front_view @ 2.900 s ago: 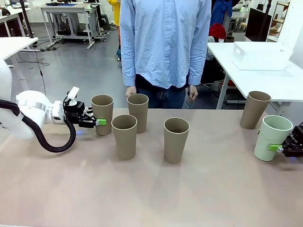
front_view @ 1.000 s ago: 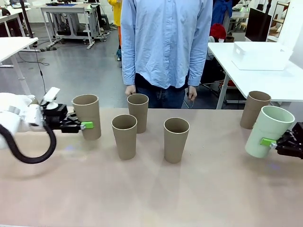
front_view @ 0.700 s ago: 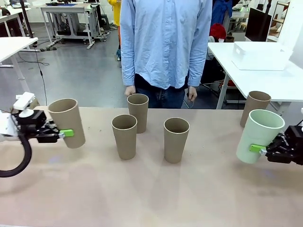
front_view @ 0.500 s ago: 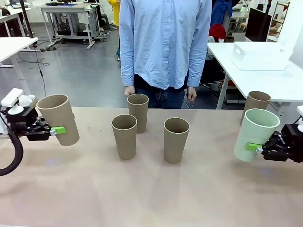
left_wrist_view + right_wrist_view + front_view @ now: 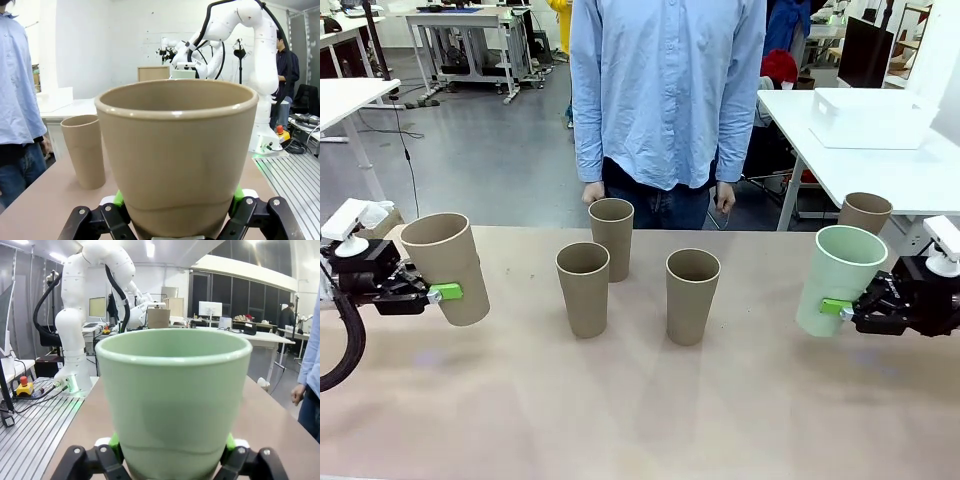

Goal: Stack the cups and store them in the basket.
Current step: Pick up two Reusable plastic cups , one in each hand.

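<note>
While the left gripper (image 5: 448, 293) clamps a tan cup (image 5: 445, 262) near its base, tilted above the table's (image 5: 640, 410) left edge, the right gripper (image 5: 834, 307) grips the green cup (image 5: 837, 275) likewise at right. Three cups (image 5: 583, 290) stand between, bare table in front.

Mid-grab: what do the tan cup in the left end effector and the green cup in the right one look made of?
Tan cup: matte, cardboard-coloured, but its thick rounded rim and smooth wall with no side seam suggest moulded plastic or fibre composite, not paper. Green cup: same shape, pale mint, faint satin sheen, probably the same moulded plastic. Both are opaque.
</note>
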Controlling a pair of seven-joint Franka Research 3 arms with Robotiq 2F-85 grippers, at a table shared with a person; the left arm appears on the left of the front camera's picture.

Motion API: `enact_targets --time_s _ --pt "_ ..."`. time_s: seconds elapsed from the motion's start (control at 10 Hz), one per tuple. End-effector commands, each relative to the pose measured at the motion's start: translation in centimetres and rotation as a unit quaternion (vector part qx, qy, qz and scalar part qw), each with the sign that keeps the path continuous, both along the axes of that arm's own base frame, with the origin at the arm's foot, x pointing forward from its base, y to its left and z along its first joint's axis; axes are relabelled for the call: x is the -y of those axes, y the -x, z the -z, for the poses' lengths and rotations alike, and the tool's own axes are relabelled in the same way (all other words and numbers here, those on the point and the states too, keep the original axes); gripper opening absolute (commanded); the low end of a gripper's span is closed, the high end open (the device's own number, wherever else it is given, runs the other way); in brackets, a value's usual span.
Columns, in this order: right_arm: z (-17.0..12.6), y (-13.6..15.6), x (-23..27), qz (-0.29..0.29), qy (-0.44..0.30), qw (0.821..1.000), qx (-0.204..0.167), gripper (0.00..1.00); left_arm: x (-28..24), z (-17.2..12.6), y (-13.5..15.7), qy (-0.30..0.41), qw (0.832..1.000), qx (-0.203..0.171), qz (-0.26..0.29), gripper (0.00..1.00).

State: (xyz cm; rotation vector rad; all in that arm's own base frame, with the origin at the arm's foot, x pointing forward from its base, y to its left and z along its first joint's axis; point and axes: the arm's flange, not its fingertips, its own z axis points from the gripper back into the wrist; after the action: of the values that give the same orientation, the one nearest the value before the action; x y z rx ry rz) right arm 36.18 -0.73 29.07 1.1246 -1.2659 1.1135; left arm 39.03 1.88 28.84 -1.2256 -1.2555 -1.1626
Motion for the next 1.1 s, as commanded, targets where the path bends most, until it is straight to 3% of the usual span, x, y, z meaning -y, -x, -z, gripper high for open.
enact_targets --time_s 0.0,0.4,0.5,0.6,1.0 --pt "-2.5 6.8 -3.1 0.006 -0.008 1.000 0.003 0.84 0.7 -0.7 0.9 -0.006 1.000 0.018 -0.011 0.84" --pt "-3.5 7.7 -2.6 -0.003 -0.018 1.000 -0.002 0.84 1.8 -1.5 1.3 -0.003 0.999 0.035 -0.019 0.84" --pt "-1.7 0.0 -0.1 -0.006 -0.009 1.000 0.012 0.84 1.7 -1.7 1.0 0.005 0.999 0.031 -0.012 0.84" --pt "-1.7 0.0 -0.1 -0.006 -0.009 1.000 0.012 0.84 1.0 -1.3 0.7 -0.011 1.000 0.016 -0.005 0.84" --pt "-1.7 0.0 -0.1 -0.006 -0.009 1.000 0.012 0.84 1.0 -1.3 0.7 -0.011 1.000 0.016 -0.005 0.84"
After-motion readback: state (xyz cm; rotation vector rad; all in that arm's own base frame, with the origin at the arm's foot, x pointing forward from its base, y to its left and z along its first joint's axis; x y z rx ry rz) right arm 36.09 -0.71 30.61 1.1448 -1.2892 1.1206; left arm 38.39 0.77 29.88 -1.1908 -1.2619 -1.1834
